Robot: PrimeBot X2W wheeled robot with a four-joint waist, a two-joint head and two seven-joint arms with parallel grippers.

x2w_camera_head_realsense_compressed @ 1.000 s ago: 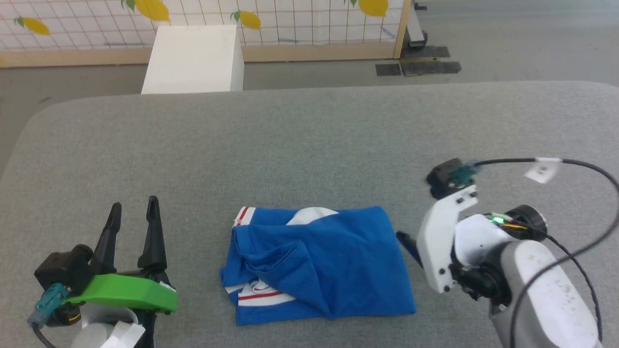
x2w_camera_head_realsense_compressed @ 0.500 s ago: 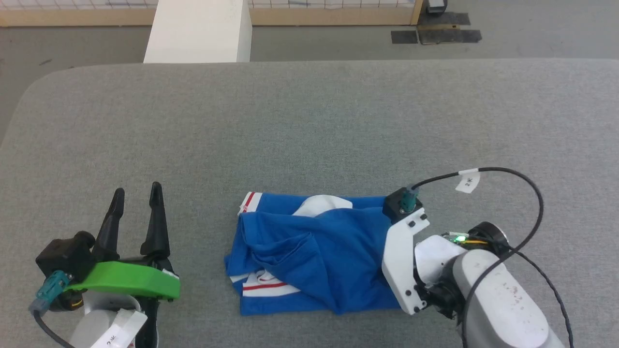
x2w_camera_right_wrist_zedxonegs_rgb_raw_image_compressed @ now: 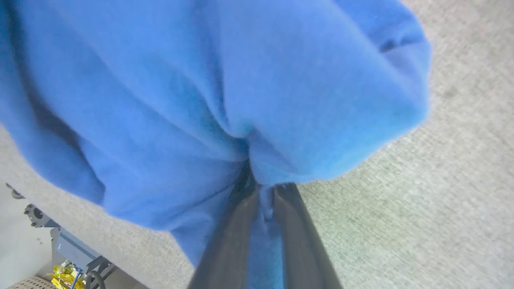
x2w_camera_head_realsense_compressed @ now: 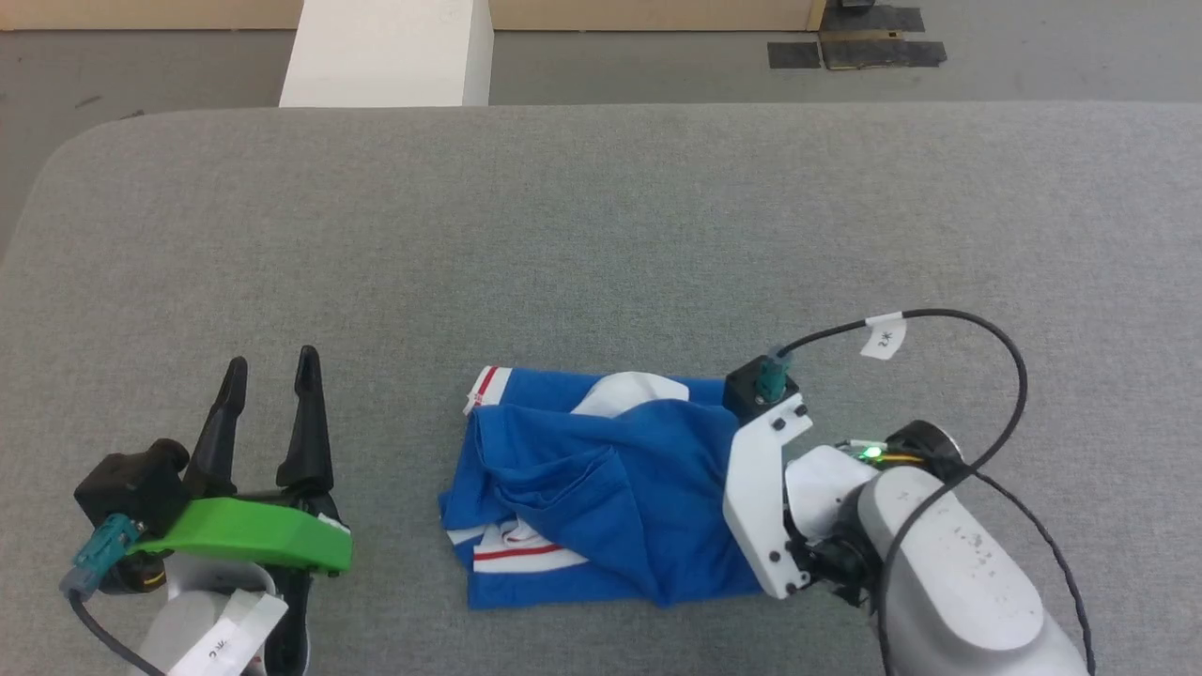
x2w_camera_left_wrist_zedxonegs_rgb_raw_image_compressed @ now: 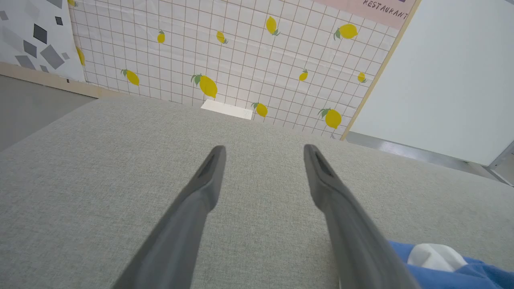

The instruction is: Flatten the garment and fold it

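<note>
The garment, royal blue with white and red-striped trim, lies bunched in a rough rectangle near the table's front middle. My right arm's white wrist bracket sits over its right edge and hides the fingers there. In the right wrist view my right gripper is shut on a pinch of the blue garment, which puckers around the fingertips. My left gripper stands open at the lower left, well apart from the cloth. The left wrist view shows my left gripper holding nothing, with a corner of the garment at lower right.
The grey fabric-covered table stretches wide behind and beside the garment. A white box stands on the floor past the far edge. A black cable with a paper tag loops above my right arm.
The head camera has tilted down. My right arm moved left onto the garment's right edge and its jaws closed on the cloth. The left gripper stayed put and open.
</note>
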